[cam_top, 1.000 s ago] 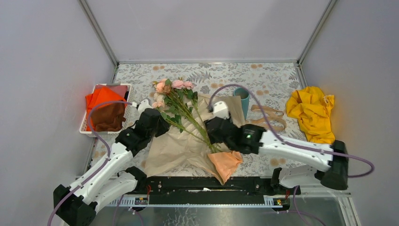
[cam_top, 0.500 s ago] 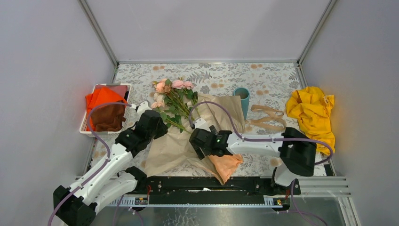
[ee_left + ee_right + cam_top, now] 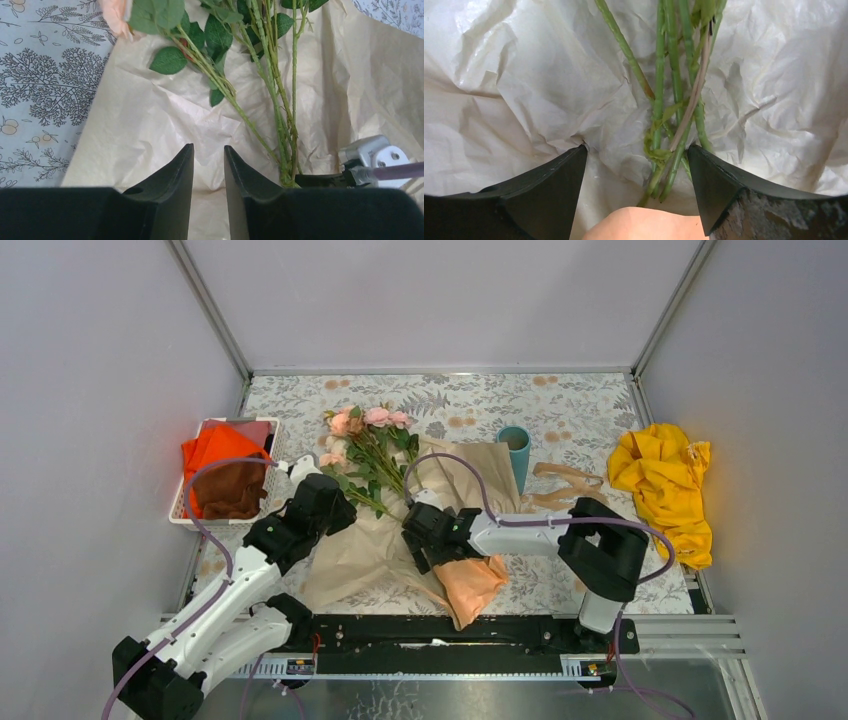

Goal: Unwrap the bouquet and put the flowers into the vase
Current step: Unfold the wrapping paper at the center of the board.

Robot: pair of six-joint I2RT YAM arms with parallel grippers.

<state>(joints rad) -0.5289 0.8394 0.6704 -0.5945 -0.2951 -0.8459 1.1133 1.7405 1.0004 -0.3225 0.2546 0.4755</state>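
Our right hand (image 3: 636, 150) is spread wide, low over the crinkled wrapping paper (image 3: 519, 75), and it pinches nothing. The lower ends of the stems (image 3: 659, 105) lie in the gap between its two fingers, closer to the right-side finger. We see no contact with either finger. Nearest the wrist, below the fingers, a peach crumpled sheet (image 3: 634, 225) pokes into view.

Our left hand (image 3: 208, 150) sits to the left of the right hand, also above the paper. Its fingers stand only a narrow slit apart. Through the slit we see bare paper, so it holds nothing. Ahead of it and to its right the stems run away from the fingertips, with dark green leaves (image 3: 169, 60) further along them.

Farther out from both hands, the pink and peach blooms (image 3: 365, 422) rest on the patterned worktop (image 3: 580, 405), past the paper's far edge. The flowers lie flat on the opened wrap, none of them in the vase (image 3: 515, 447). It stands upright beyond the right hand and to that hand's right, at the paper's far corner. A tan ribbon (image 3: 565, 490) lies loose just right of the vase, and a yellow cloth (image 3: 665, 490) is heaped farther right. Well to the left of the left hand, a white basket (image 3: 195, 523) holds orange and brown cloths.
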